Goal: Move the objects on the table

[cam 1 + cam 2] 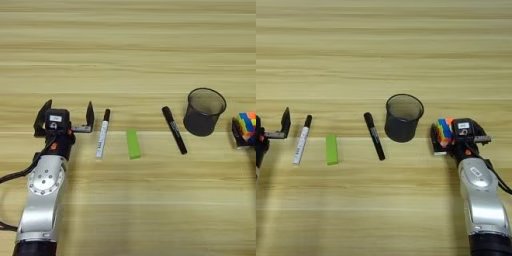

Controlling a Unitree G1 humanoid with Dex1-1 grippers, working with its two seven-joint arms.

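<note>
On the table (130,50) a white marker with black cap (102,134), a small green bar (132,144) and an all-black marker (174,130) lie in a row. My left gripper (67,116) stands open just left of the white marker, with nothing between its fingers. At the right, the multicolour puzzle cube (445,131) sits between the spread fingers of my right gripper (457,136), which is open. The cube rests against the black left finger (434,139), and the gripper's body hides its right side.
A black mesh cup (403,118) stands upright between the black marker and the cube, a little behind the row. Both silver forearms (45,195) (481,200) reach in from the near edge. Bare wood fills the far half of the table.
</note>
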